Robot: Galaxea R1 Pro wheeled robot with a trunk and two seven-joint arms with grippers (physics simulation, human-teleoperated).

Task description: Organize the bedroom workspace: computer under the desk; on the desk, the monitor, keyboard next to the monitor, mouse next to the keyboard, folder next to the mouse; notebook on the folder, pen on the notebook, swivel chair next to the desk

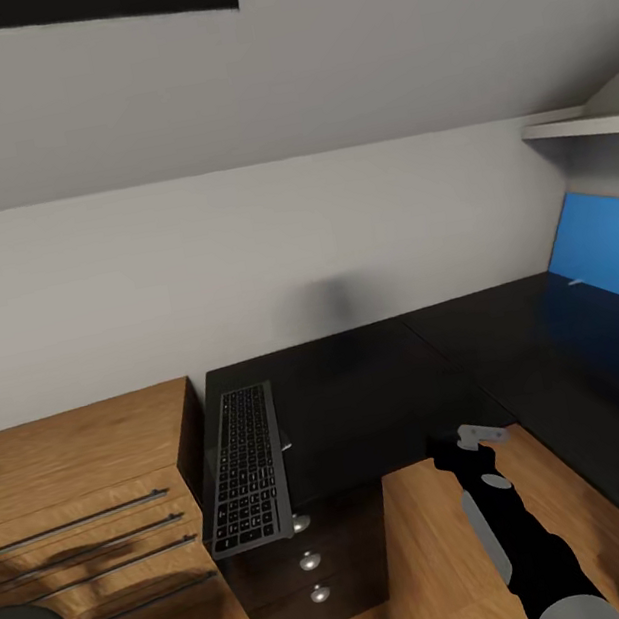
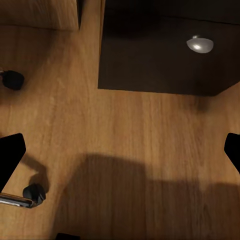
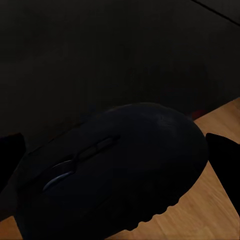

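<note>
Step in hand: right gripper (image 3: 112,145) is carrying the mouse (image 3: 120,170), clamped between its fingers, over the desk (image 1: 365,391) edge. Keyboard (image 1: 243,463) is lying at the desk's left end. Next: setting the mouse beside the keyboard. Left gripper (image 2: 122,150) is spread, holding nothing.

A small, dark, rounded oval computer mouse (image 3: 120,170) sits between the two black fingertips (image 3: 222,152) of the right gripper (image 3: 116,157), one tip at each flank of the mouse and the jaws closed in around it. The mouse's scroll wheel and a pale glint on its buttons face the camera, and a ribbed grip runs along its lower side. Behind the mouse spreads the black top of the desk (image 3: 100,50), its front edge passing just behind the mouse. Beyond that edge, light wood floor (image 3: 220,210) shows beneath the mouse.
</note>
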